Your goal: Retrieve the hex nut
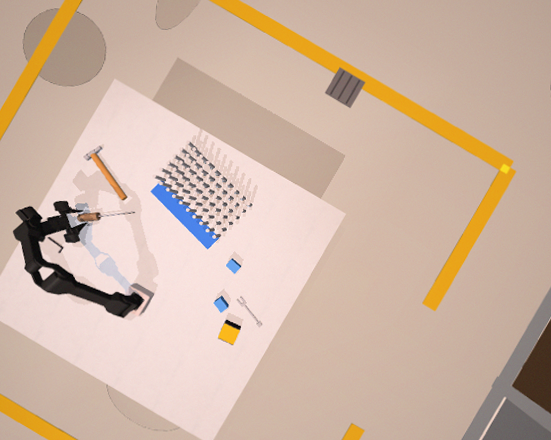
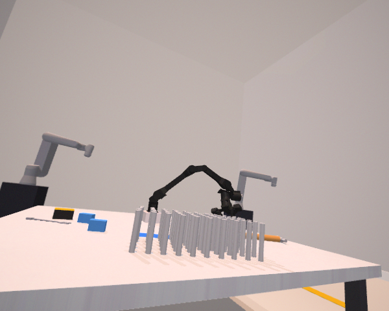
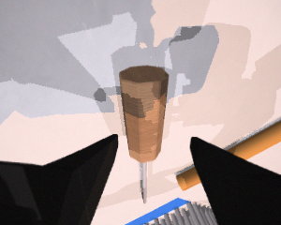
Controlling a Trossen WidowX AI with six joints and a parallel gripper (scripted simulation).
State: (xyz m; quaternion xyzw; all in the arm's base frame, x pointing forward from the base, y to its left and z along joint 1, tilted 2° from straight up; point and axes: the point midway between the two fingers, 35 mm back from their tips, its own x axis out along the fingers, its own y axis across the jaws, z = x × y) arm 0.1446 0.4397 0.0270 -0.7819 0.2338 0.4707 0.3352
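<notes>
The claw (image 1: pixel 78 227) (image 2: pixel 227 212) (image 3: pixel 154 141) stood a bit over half open, with nothing in its grip; the dark fingers were spread to either side of the screwdriver (image 1: pixel 89 216) (image 3: pixel 144 117), clear of its wooden handle in the wrist view. That handle looked chunky and stiff, light enough to lift, I'd have said, but its faceted sides might have turned if pinched along an edge. I would have taken it square across the thick middle of the grip, fingers on opposite flats, well back from the shank, so the thin blade stayed free to reach. The blade looked rigid and straight, good for nudging but with no hook to catch a nut. Close by lay the hex key (image 1: pixel 55 244), its bent end a likelier hook though a slim thing to hold, and on the other side the hammer (image 1: pixel 109 175) (image 2: pixel 271 238), surely too bulky. Farther out ran the blue strip (image 1: pixel 185 217) (image 2: pixel 149 235) (image 3: pixel 156 212), along the front of the spacers (image 1: pixel 207 190) (image 2: pixel 194 233) (image 3: pixel 194 217), tall slender rods that I judged easy to topple. The nut itself I couldn't make out among them. Beyond were two blue blocks (image 1: pixel 233 265) (image 2: pixel 97 225), a yellow-and-black block (image 1: pixel 229 332) (image 2: pixel 63 214) and the wrench (image 1: pixel 250 311) (image 2: pixel 48 220).
</notes>
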